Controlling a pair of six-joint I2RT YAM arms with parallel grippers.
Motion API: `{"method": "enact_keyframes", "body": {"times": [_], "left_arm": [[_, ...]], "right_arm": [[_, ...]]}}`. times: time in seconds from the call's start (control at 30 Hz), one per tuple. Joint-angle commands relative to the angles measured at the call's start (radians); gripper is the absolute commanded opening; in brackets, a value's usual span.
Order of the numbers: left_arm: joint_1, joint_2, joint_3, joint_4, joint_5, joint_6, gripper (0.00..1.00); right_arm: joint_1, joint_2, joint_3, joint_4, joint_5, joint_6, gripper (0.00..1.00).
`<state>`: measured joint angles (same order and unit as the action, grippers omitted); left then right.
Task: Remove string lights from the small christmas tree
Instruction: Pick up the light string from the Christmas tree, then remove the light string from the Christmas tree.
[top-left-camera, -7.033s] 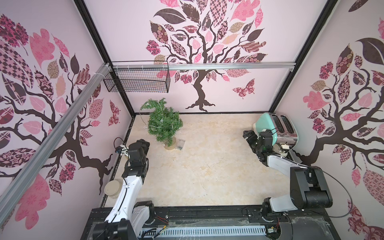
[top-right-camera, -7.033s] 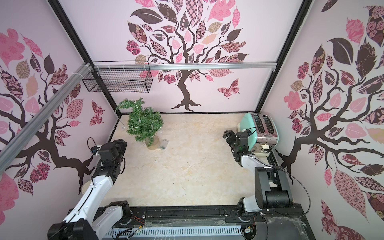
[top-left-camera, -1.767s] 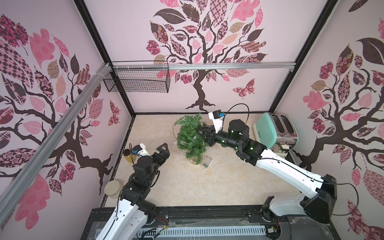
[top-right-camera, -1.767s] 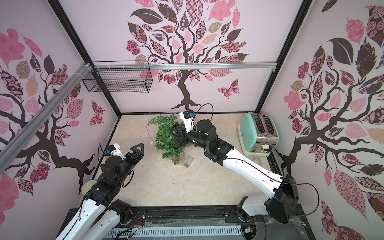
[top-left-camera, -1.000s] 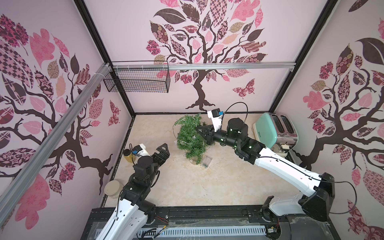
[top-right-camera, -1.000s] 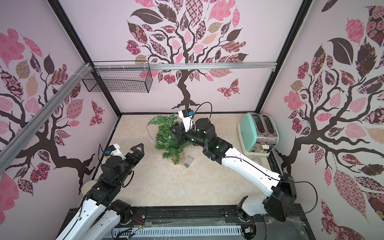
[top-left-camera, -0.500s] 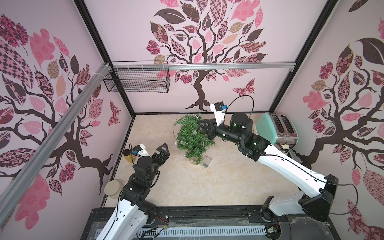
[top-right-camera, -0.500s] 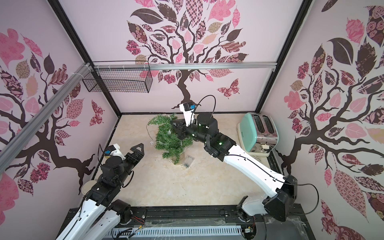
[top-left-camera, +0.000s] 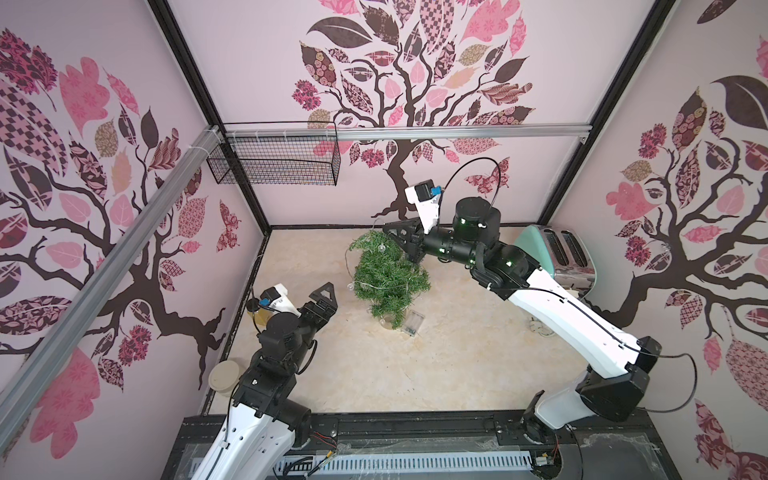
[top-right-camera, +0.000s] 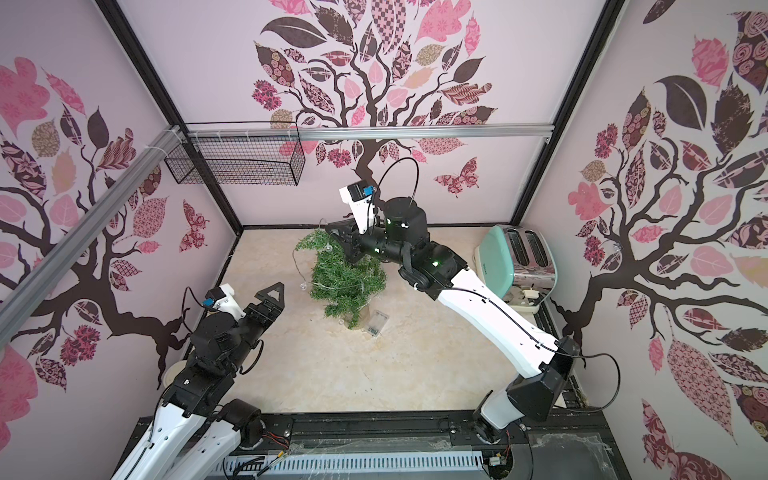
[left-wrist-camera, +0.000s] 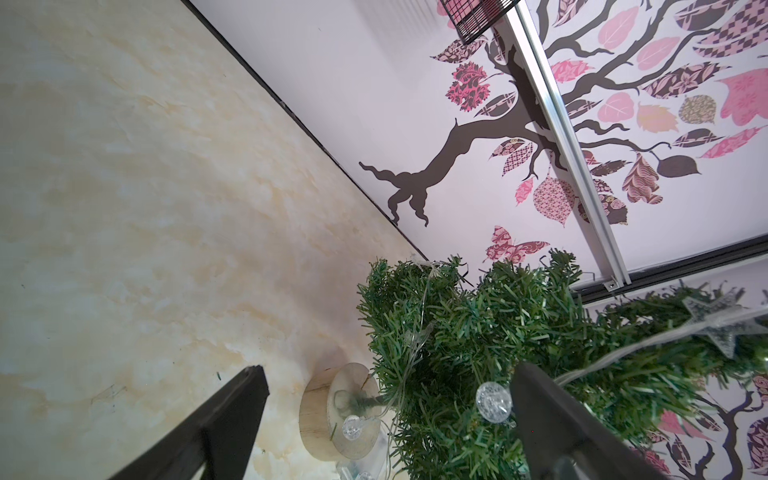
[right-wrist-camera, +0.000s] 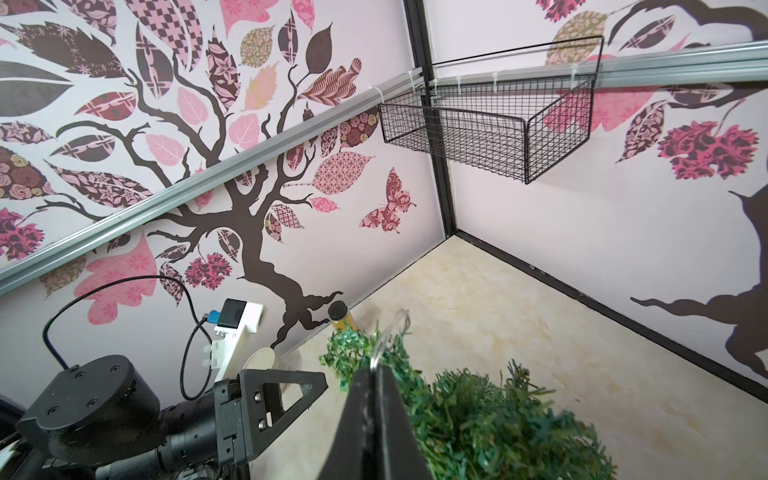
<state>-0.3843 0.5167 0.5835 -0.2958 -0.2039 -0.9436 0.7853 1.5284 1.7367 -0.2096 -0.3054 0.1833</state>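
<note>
Within the last second the right hand (top-left-camera: 392, 231) has been raised out of the upper branches of the small christmas tree (top-left-camera: 388, 274) and carried toward the back wall. It is now held just above and beside the tip. Its jaws are clenched, and in the right wrist view a loop of the string lights (right-wrist-camera: 384, 343) is seen pinched between them. The tip of the tree still bends away from this hand, and a strand is judged to be pulled taut rather than freed.

Most of the wire is still wound round the branches below the hand, with a globe bulb (left-wrist-camera: 493, 397) and a star (left-wrist-camera: 715, 328) caught in the needles. The battery box (top-left-camera: 413, 322) lies on the desk (top-left-camera: 374, 374) at the tree's foot. Removal is judged barely begun.

The left hand (top-left-camera: 326, 299) has been raised a little. It is held released, jaws wide, with the tree just beyond its fingertips and the tan base (left-wrist-camera: 316, 419) untouched.

The desk is a cream marbled sheet, enclosed by pale pink walls printed with brown trees. A mint toaster (top-left-camera: 552, 253) is set behind the right arm, and a wire basket (top-left-camera: 274, 166) is hung high beyond both hands. A jar (top-left-camera: 255, 313) and a round lid (top-left-camera: 224, 376) are kept beside the left arm.
</note>
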Motion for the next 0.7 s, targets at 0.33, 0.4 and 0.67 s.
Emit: {"method": "enact_keyframes", "body": {"times": [0.33, 0.4, 0.67], "left_arm": [[0.002, -0.012, 0.064, -0.030, 0.013, 0.052, 0.98], [0.001, -0.016, 0.065, -0.033, 0.012, 0.053, 0.98], [0.002, -0.026, 0.090, -0.062, 0.008, 0.075, 0.98]], "right_arm": [[0.015, 0.106, 0.244, -0.057, -0.118, 0.023, 0.00], [0.020, 0.148, 0.298, -0.066, -0.134, 0.036, 0.00], [0.065, 0.309, 0.556, -0.125, -0.204, 0.054, 0.00]]}}
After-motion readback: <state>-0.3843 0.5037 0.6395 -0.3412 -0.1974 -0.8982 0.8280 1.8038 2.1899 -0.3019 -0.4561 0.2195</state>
